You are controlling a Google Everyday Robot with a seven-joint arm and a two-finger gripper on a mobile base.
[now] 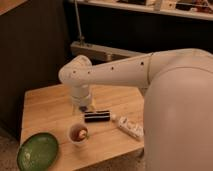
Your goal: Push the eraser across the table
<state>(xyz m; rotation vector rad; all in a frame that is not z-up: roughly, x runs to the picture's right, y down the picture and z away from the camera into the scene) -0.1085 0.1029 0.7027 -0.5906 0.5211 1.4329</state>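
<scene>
The eraser (96, 116) is a small black bar with a paler band, lying on the light wooden table (47, 107) near its middle. My gripper (83, 106) hangs down from the white arm (115, 72) just left of and behind the eraser, well above the tabletop. A bit of blue shows at its base.
A paper cup (78, 134) stands in front of the eraser. A green plate (37, 151) lies at the front left corner. A white oblong block with dark marks (130, 127) lies right of the eraser. My white body (177, 125) fills the right side.
</scene>
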